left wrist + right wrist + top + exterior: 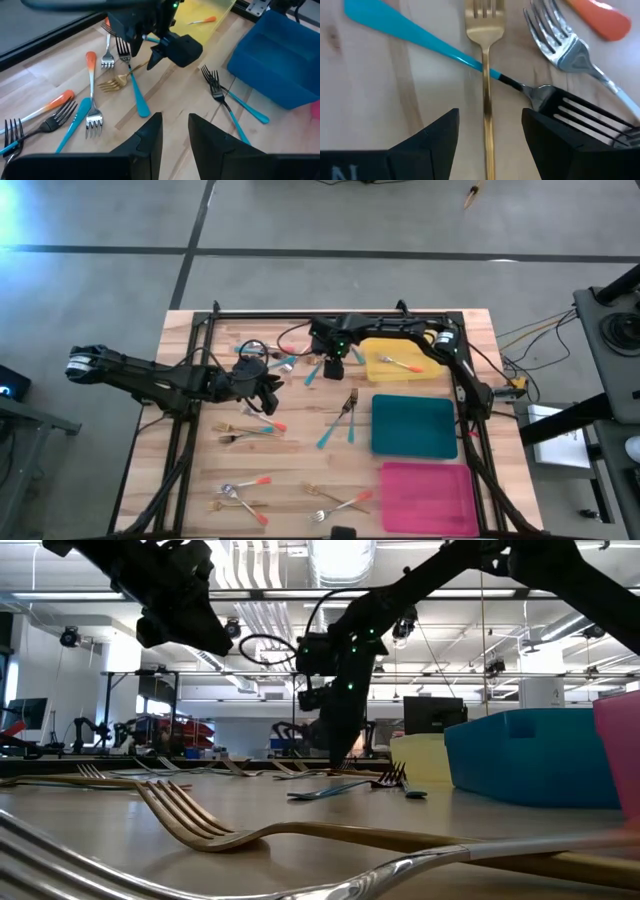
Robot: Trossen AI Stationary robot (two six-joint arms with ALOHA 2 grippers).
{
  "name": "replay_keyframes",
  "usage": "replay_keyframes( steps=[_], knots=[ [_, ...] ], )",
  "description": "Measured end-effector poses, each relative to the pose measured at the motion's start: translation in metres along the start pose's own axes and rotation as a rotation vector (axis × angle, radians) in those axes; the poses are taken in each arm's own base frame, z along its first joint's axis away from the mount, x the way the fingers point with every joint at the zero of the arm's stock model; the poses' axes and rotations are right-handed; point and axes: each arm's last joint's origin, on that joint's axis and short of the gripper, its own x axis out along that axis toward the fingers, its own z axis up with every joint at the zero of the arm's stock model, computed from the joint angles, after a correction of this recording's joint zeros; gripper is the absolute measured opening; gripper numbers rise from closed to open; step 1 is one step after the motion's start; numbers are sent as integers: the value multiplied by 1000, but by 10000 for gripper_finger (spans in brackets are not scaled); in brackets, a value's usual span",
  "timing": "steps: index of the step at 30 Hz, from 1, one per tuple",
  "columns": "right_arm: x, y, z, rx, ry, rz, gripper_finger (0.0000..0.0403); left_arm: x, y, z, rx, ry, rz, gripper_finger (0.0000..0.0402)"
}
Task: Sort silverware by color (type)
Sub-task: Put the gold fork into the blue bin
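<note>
Silverware lies scattered over the wooden table. My right gripper [490, 120] is open and points steeply down near the far middle of the table [335, 365]. Its fingers stand on either side of a gold fork's handle [486, 100], close above the wood. A teal-handled fork with a dark head [445, 50] lies crossed with the gold fork there. A silver fork [565, 45] and an orange handle [600, 17] lie beside them. My left gripper [175, 127] hovers open left of centre [270, 392] with nothing between its fingers.
A yellow tray [378, 372] at the far right holds an orange-handled fork [402, 363]. A teal tray [415, 430] and a pink tray [425, 495] lie nearer along the right side. More forks lie at the left [250, 430] and by the near edge [340, 502].
</note>
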Motion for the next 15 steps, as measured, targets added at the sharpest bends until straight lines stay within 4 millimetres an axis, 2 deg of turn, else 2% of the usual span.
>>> replay_keyframes(
  steps=[4, 7, 10, 15],
  knots=[
    [8, -1, -1, -9, 23, -21, 202, 0, 0, 0, 0, 0, 0, 78],
    [11, -1, -2, -13, 29, -16, 183, 0, 0, 0, 0, 0, 0, 78],
    [12, -1, -3, -14, 31, -3, 148, 0, 0, 0, 0, 1, 0, 78],
    [13, 0, -3, -15, 38, 7, 65, 0, 0, 0, 0, 1, 0, 78]
  ],
)
